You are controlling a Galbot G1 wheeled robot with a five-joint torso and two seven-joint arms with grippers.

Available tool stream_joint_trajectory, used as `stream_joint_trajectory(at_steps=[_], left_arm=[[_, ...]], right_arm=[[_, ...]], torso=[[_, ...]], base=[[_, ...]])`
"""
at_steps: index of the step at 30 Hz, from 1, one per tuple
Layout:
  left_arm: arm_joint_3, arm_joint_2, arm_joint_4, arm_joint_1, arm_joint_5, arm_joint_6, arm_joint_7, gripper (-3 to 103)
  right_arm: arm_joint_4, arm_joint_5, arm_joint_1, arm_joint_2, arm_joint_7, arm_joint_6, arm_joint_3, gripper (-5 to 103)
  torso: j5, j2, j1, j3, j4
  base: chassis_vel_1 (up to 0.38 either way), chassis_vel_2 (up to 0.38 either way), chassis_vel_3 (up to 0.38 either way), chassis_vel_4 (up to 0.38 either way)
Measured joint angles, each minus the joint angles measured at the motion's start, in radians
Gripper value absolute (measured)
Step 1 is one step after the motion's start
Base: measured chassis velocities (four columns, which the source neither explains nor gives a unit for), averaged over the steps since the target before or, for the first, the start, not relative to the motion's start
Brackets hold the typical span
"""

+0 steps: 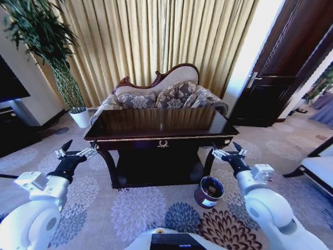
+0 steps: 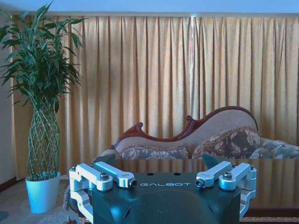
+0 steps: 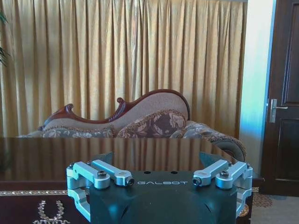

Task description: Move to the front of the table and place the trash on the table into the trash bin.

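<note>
Both pincers hovered spread before the counter, holding nothing.

Left pincer (image 1: 73,151) hung off the counter's (image 1: 161,125) left front corner, its fingers (image 2: 100,175) wide apart and touching nothing; right pincer (image 1: 229,151) hung off the right front corner, its fingers (image 3: 103,173) likewise splayed and bare. Between them stood the dark glossy counter with its gold emblem (image 1: 163,144) on the front edge, and its top reflected the curtain (image 1: 156,36) and sofa (image 1: 161,94) behind. I could make out no trash on the counter's top from these angles. Below and just inward of the right pincer, the bin (image 1: 208,191) sat on the carpet (image 1: 130,208) by the counter's right front leg, upright with its mouth showing. A plant (image 2: 42,93) in a white pot (image 1: 79,116) stood well off beyond the left pincer.
</note>
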State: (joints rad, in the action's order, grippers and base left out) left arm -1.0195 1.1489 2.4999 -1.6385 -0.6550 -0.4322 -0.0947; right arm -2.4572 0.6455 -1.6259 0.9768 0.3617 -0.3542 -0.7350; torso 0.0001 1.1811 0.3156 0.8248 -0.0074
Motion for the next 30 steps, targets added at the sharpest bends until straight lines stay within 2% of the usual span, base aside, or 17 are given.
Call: stream_joint_trajectory(at_steps=[7, 30], left_arm=[[-0.002, -0.002, 0.000, 0.004, -0.014, 0.000, 0.000, 100], [-0.001, 0.001, 0.000, 0.004, -0.015, 0.000, 0.001, 100]], right_arm=[[-0.041, 0.003, -0.022, 0.002, 0.012, -0.001, -0.007, 100], [-0.045, -0.003, -0.056, 0.010, 0.017, 0.008, -0.020, 100]], torso=[[-0.0001, 0.000, 0.000, 0.000, -0.0001], [-0.0001, 0.000, 0.000, 0.000, -0.0001]], base=[[0.067, -0.079, -0.076, 0.069], [0.162, -0.158, -0.157, 0.161]])
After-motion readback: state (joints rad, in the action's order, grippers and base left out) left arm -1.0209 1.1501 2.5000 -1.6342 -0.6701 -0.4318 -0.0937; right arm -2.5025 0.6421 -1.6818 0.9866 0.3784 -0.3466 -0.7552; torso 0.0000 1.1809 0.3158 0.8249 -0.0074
